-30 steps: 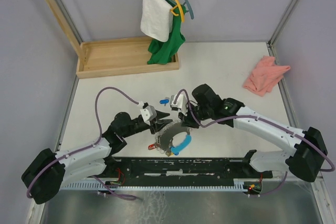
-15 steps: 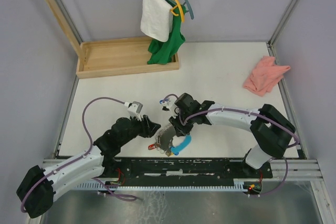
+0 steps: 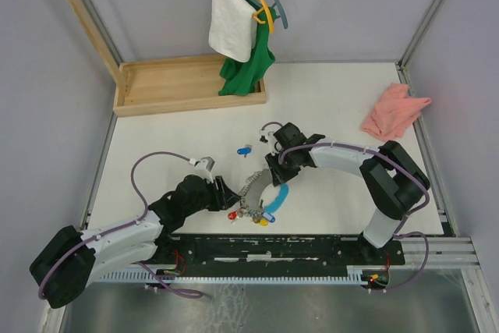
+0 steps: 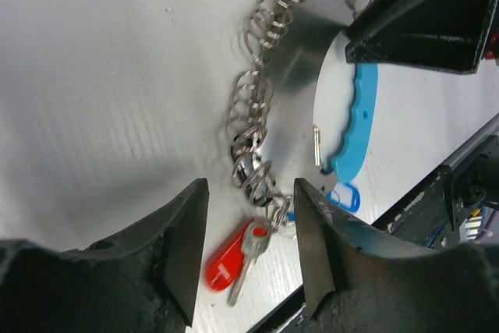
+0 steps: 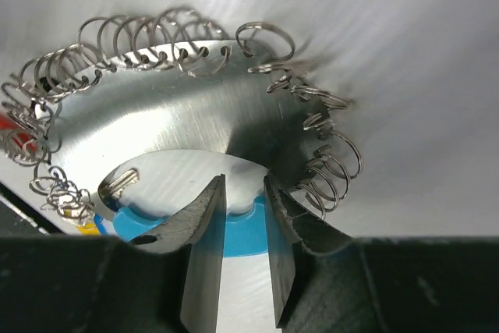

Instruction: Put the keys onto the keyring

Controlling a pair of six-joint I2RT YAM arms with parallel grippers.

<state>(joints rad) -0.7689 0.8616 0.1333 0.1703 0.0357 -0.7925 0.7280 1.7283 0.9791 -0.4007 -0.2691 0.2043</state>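
Several keys, red, yellow and blue; left gripper point(image 4: 249, 193) and right gripper point(image 5: 243, 186) both apart.

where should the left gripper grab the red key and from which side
Take the red key by its red oval head, the broadest part, from straight above, fingers across its narrow width. It lies flat on the table with one end by the rings, so a sideways approach looks crowded; the thin metal blade gives less to hold.

readable text: none | red key point(image 4: 222, 263) head: small pale mark, too blurred to read
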